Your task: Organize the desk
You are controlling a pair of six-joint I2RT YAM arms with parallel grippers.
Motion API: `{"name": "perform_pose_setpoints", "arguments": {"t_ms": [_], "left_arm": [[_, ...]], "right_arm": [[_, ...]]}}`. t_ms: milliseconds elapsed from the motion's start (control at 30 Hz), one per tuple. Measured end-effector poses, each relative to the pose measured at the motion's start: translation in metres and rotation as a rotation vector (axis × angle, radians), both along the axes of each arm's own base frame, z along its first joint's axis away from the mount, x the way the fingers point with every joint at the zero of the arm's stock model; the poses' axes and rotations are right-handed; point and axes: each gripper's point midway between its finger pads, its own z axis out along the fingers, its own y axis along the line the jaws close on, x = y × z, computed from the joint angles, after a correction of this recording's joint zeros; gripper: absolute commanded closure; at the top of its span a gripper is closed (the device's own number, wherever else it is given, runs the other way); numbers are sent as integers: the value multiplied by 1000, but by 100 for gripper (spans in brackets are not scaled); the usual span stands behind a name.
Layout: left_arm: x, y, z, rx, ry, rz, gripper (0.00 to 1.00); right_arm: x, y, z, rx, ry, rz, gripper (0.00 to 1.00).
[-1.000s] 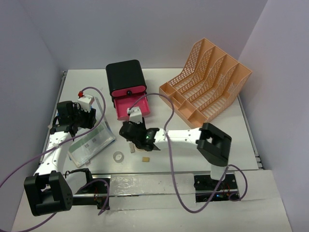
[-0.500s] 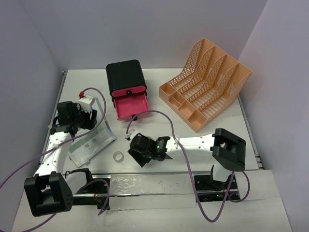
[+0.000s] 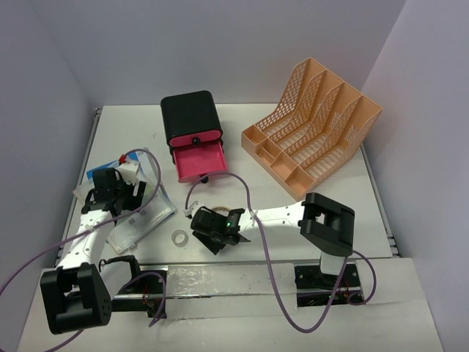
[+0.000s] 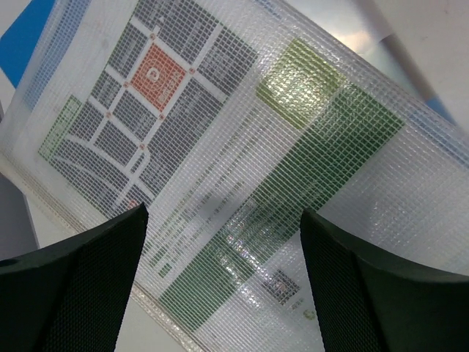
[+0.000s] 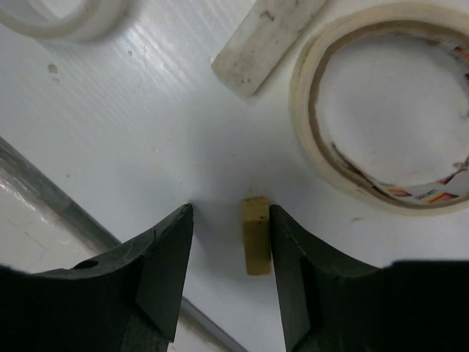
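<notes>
The white desk [image 3: 132,125] carries everything. My right gripper [image 3: 217,233] hangs low near the desk's front edge, half open and closing. In the right wrist view a small tan block [image 5: 256,235] lies on the desk between the gripper's [image 5: 231,213] fingers, against the right finger [image 5: 308,279] and apart from the left one. My left gripper [image 3: 117,192] is open over a clear mesh pouch [image 3: 143,215] holding a printed map leaflet. The pouch fills the left wrist view [image 4: 242,147], with the gripper [image 4: 223,220] spread wide just above it.
A large tape roll [image 5: 388,110], a white stick [image 5: 267,40] and a small tape ring [image 5: 66,15] lie just past the right gripper. The small ring also shows from above [image 3: 178,237]. A black drawer box [image 3: 190,117] with an open pink drawer [image 3: 198,161] and a peach mesh rack [image 3: 311,128] stand at the back.
My right gripper has moved from beside the pink drawer toward the front edge and come down around the tan block. My left gripper has shifted down over the pouch.
</notes>
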Motion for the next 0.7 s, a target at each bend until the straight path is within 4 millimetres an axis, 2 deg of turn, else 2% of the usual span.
{"name": "perform_pose_setpoints", "arguments": {"t_ms": [233, 267, 300, 400, 533, 600, 700], "left_arm": [[-3, 6, 0, 18, -51, 35, 8], [-2, 7, 2, 19, -59, 38, 8], [-1, 7, 3, 20, -66, 41, 8], [1, 8, 5, 21, -77, 44, 8], [3, 8, 6, 20, -84, 44, 8], [4, 8, 7, 18, -88, 42, 8], [4, 7, 7, 14, -89, 38, 9]], "right_arm": [[-5, 3, -1, -2, -4, 9, 71], [-5, 3, -1, -2, -4, 8, 77], [-6, 3, -1, -2, -5, 8, 77], [-7, 2, 0, -6, -5, 4, 96], [-10, -3, 3, -22, -1, 5, 100], [-11, -4, 15, -7, -15, 14, 100], [0, 5, 54, 90, -97, 13, 100]]}}
